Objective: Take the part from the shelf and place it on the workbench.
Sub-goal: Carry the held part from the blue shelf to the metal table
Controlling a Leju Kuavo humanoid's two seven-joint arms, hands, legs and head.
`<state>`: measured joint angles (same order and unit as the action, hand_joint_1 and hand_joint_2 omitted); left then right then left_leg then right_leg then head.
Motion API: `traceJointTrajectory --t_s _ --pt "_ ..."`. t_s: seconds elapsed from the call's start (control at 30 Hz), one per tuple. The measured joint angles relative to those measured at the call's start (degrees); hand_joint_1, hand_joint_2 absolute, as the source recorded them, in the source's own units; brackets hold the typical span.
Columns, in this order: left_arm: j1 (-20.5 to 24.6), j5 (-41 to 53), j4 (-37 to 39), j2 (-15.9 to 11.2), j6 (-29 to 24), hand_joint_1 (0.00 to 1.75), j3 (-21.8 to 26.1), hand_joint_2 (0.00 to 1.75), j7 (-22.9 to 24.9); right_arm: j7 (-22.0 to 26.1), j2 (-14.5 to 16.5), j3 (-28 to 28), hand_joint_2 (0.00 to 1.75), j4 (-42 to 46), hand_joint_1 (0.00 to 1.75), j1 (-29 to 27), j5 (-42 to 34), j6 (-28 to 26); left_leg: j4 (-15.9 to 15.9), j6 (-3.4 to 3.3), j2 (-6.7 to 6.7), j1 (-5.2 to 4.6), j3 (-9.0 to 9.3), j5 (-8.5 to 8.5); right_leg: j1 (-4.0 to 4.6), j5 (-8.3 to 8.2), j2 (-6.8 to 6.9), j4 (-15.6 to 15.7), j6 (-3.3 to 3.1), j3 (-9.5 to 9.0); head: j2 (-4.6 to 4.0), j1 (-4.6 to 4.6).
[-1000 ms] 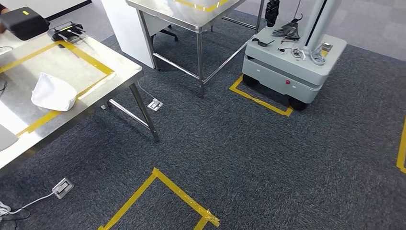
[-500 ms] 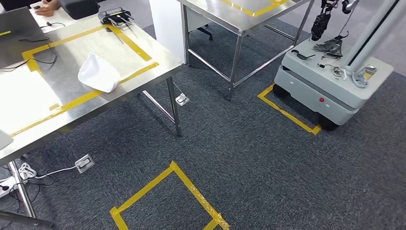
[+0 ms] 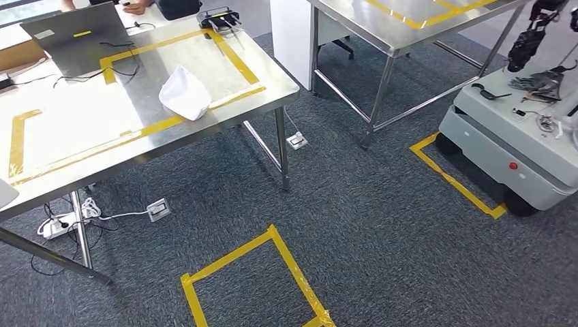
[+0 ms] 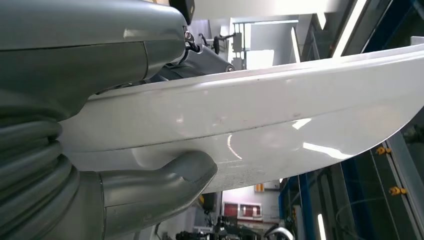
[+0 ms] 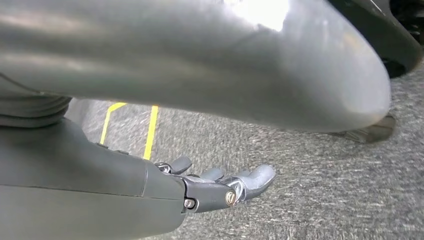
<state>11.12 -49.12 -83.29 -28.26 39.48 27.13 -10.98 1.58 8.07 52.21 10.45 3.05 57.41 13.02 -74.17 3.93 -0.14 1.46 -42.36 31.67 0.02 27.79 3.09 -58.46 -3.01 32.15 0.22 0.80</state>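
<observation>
The pick-up looks done: the left hand (image 4: 125,195) grips a glossy white curved plastic part (image 4: 280,115), thumb pressed under it. The right hand (image 5: 220,185) hangs over the carpet holding nothing, fingers loosely apart. Placing remains; the stainless-steel bench (image 3: 61,122) with yellow tape outlines, where another white part (image 3: 184,94) lies, stands ahead.

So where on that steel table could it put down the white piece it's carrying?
The left hand holds the white part. The workbench has bare steel inside the yellow tape frame, past the white part already lying there, and in the bright stretch towards its near left. The laptop and cables crowd the far edge.
</observation>
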Motion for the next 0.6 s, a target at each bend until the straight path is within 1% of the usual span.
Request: traceJointTrajectory --t_s 0.03,0.07,0.1,0.13,0.17,0.2,0.27,0.3,0.33,0.37,0.4,0.43,0.47,0.5,0.53,0.57,0.6 --pt "0.8 0.5 0.7 0.2 0.0 1.75 -0.4 1.75 -0.2 -0.1 0.0 0.0 0.0 0.0 0.0 0.0 -0.1 0.0 1.5 -0.03 0.24 0.0 0.98 -1.16 0.04 0.07 0.74 -0.1 0.03 0.0 0.0 0.01" --pt "1.6 0.9 1.2 0.2 0.0 1.75 -0.7 1.75 -0.5 -0.1 0.0 0.0 0.0 0.0 0.0 0.1 -0.2 0.0 4.9 -0.14 0.87 -0.04 3.02 -2.93 0.07 0.18 1.4 -0.2 0.11 -0.02 0.0 -0.01" --pt "2.3 1.0 1.6 0.2 0.0 1.75 -0.8 1.75 -0.8 0.0 0.1 0.0 0.0 0.0 0.0 0.1 -0.3 0.0 8.9 -0.42 2.25 -0.25 5.24 -4.16 0.15 0.33 1.97 -0.3 0.26 -0.07 0.0 0.0" --pt "2.8 1.1 2.0 0.2 0.0 1.75 -0.9 1.75 -1.0 0.0 0.1 0.1 0.0 0.0 0.0 0.1 -0.3 0.0 12.2 -0.86 3.41 -0.47 7.1 -5.07 0.29 0.52 2.43 -0.5 0.49 -0.1 0.0 -0.03" --pt "3.2 1.1 2.2 0.1 0.0 1.75 -1.0 1.75 -1.2 0.0 0.1 0.1 0.0 0.0 0.0 0.2 -0.3 0.0 14.3 -1.33 4.23 -0.71 8.19 -5.42 0.43 0.64 2.9 -0.6 0.77 -0.15 0.0 -0.06" --pt "3.4 1.1 2.5 0.1 0.0 1.75 -1.0 1.75 -1.3 0.0 0.1 0.1 0.0 0.0 0.0 0.2 -0.3 0.0 15.0 -1.82 4.5 -0.94 8.46 -5.3 0.55 0.71 3.38 -0.7 1.05 -0.21 0.0 -0.08" --pt "3.6 1.1 2.9 -0.1 0.0 1.75 -1.1 1.75 -1.5 0.0 0.1 0.1 0.0 0.0 0.0 0.2 -0.3 0.0 15.1 -2.56 3.15 -0.89 8.28 -5.65 0.62 0.82 4.28 -0.6 1.68 -0.37 0.0 -0.1" --pt "3.7 1.1 3.0 -0.1 0.0 1.75 -1.1 1.75 -1.7 0.1 0.1 0.2 0.0 0.0 0.0 0.2 -0.3 0.0 15.3 -2.9 2.53 -0.72 8.24 -5.82 0.54 1.16 3.57 -0.9 2.08 -0.28 0.0 -0.1" --pt "3.8 1.1 3.1 -0.1 0.0 1.75 -1.1 1.75 -1.8 0.2 0.1 0.2 0.0 0.0 0.0 0.2 -0.3 0.0 15.4 -3.25 1.88 -0.5 8.2 -6.01 0.42 2.09 2.08 -2.3 2.48 0.27 0.0 -0.13" --pt "3.9 1.0 3.2 -0.1 0.0 1.75 -1.1 1.75 -1.9 0.5 0.1 0.2 0.0 0.0 0.0 0.2 -0.2 0.0 15.5 -3.55 1.33 -0.29 8.15 -6.18 0.28 3.6 0.18 -4.9 2.84 1.49 0.0 -0.15" --pt "3.9 0.9 3.2 -0.1 0.0 1.75 -1.1 1.75 -2.1 0.9 0.1 0.2 0.0 0.0 0.0 0.1 0.0 0.0 15.5 -3.75 0.83 -0.25 8.01 -6.26 0.14 5.46 -1.66 -8.6 3.07 3.29 0.0 -0.18" --pt "3.6 0.8 3.1 0.0 0.0 1.75 -1.1 1.75 -2.3 1.3 0.1 0.2 0.0 0.0 0.0 0.0 0.1 0.0 15.5 -3.9 0.32 -0.24 7.86 -6.32 0.08 7.23 -2.59 -12.8 3.18 5.38 0.0 -0.21" --pt "3.2 0.7 3.0 0.1 0.0 1.75 -1.1 1.75 -2.4 1.7 0.1 0.2 0.0 0.0 0.0 -0.1 0.2 0.0 15.5 -3.97 -0.16 -0.26 7.75 -6.34 0.06 8.21 -2.88 -16.0 3.22 7.16 0.0 -0.2" --pt "2.8 0.7 2.9 0.2 0.0 1.75 -1.1 1.75 -2.5 2.1 0.1 0.2 0.0 0.0 0.0 -0.1 0.1 0.0 15.4 -4.0 -0.66 -0.28 7.69 -6.35 0.06 8.06 -2.95 -17.4 3.18 8.05 0.0 -0.21" --pt "2.4 0.6 2.7 0.3 0.0 1.75 -1.1 1.75 -2.6 2.3 0.1 0.3 0.0 0.0 0.0 -0.1 0.0 0.0 15.3 -3.99 -1.16 -0.29 7.68 -6.34 0.06 6.76 -2.98 -16.4 3.08 7.81 0.0 -0.21" --pt "2.1 0.6 2.5 0.4 0.0 1.75 -1.1 1.75 -2.6 2.4 0.1 0.3 0.0 0.0 0.0 -0.1 -0.1 0.0 15.2 -3.93 -1.59 -0.28 7.69 -6.33 0.06 4.65 -3.07 -13.2 2.9 6.44 0.0 -0.21" --pt "2.0 0.6 2.3 0.4 0.0 1.75 -1.1 1.75 -2.6 2.4 0.1 0.4 0.0 0.0 0.0 0.0 -0.3 0.0 15.1 -3.82 -1.96 -0.26 7.69 -6.32 0.06 2.54 -3.34 -8.8 2.63 4.47 0.0 -0.21"
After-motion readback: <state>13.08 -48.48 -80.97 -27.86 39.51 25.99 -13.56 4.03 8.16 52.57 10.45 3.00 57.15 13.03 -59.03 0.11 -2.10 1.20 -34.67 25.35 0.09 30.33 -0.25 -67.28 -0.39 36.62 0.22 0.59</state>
